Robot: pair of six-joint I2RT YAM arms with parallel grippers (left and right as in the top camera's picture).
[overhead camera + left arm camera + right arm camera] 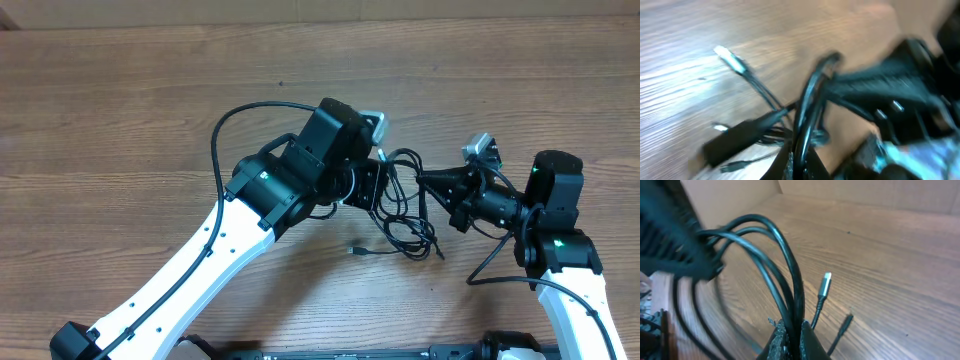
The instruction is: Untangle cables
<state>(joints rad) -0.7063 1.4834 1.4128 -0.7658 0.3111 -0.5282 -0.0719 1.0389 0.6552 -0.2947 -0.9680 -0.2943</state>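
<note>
Overhead, my left gripper point(378, 184) and right gripper point(426, 182) each pinch the cables point(408, 232) mid-frame, jaws closed, ready to draw the tangle apart.

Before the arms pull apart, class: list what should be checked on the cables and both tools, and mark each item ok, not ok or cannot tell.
1. Left tool shut on the cables: ok.
2. Right tool shut on the cables: ok, several strands pinched together.
3. Each tool holds a separate cord: cannot tell.
4. Silver plug clear of both tools: ok.
5. Cables untangled: not ok, loops cross between the tools.
6. Left wrist view sharp enough to judge by: not ok, blurred.
</note>
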